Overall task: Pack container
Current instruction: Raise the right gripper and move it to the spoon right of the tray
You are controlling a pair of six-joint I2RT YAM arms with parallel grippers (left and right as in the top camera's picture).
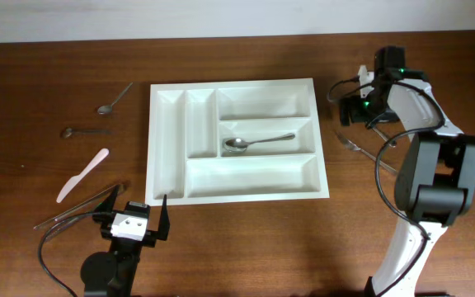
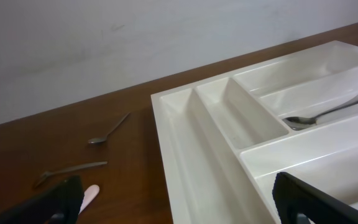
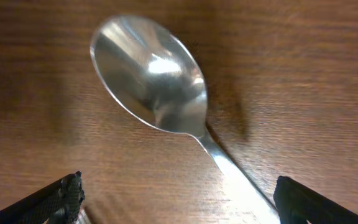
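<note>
This looks like a robotics lab staging a kitchen chore rather than a home. A right arm (image 1: pixel 423 177) and a left arm (image 1: pixel 110 268) stand at a bare wooden worktop (image 1: pixel 246 243) against a plain white wall (image 2: pixel 135 43). A white cutlery tray (image 1: pixel 254 175), loose spoons (image 1: pixel 114 99) and a plastic knife (image 1: pixel 82 175) are laid out on it.

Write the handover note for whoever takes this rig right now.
Left gripper: open, empty, by the near-left corner of the container.
Right gripper: open, empty, over a table spoon lying on the table right of the container.
Done: one packed spoon lies in the middle wide compartment; the other compartments hold nothing.
Left: the table spoon under the right gripper. Also, left of the container, two small spoons, a pale plastic knife and thin dark utensils I cannot identify.
</note>
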